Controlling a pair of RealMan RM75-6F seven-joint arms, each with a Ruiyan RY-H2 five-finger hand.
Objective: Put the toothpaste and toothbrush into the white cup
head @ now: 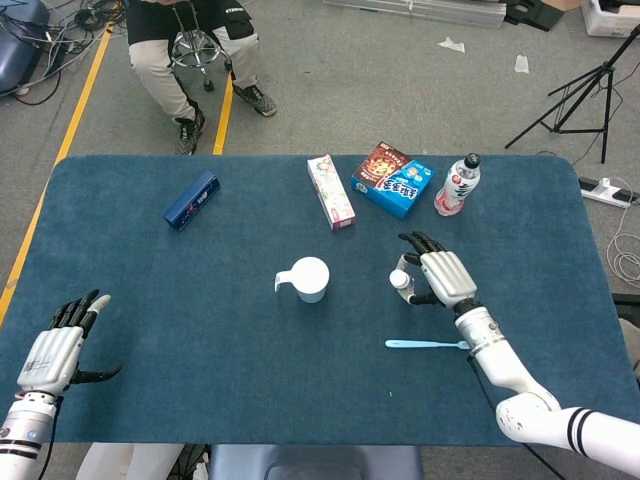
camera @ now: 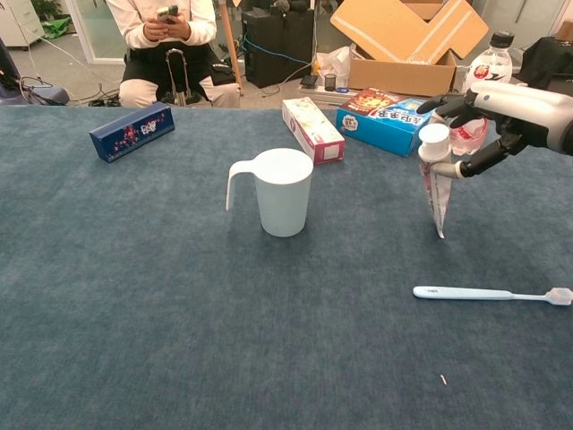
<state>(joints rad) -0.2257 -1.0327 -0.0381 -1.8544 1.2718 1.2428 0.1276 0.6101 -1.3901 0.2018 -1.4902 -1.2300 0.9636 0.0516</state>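
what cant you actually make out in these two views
- Left hand: head view only; left of the chest view's frame.
- Toothpaste in the right hand: the hand covers most of it from the head view; its print is too small to read in the chest view.
- Bottle: the right hand hides its middle part in the chest view.
- Inside of the cup: not visible from the chest view.

Far side of the blue table (head: 150, 300): dark blue box (head: 191, 200) on the left, then a white-pink carton (head: 330, 191), a blue snack box (head: 392, 180) and a drink bottle (head: 457, 185). Behind the table, a person (camera: 166, 40) sits on a stool; cardboard box (camera: 403, 40) on the floor.
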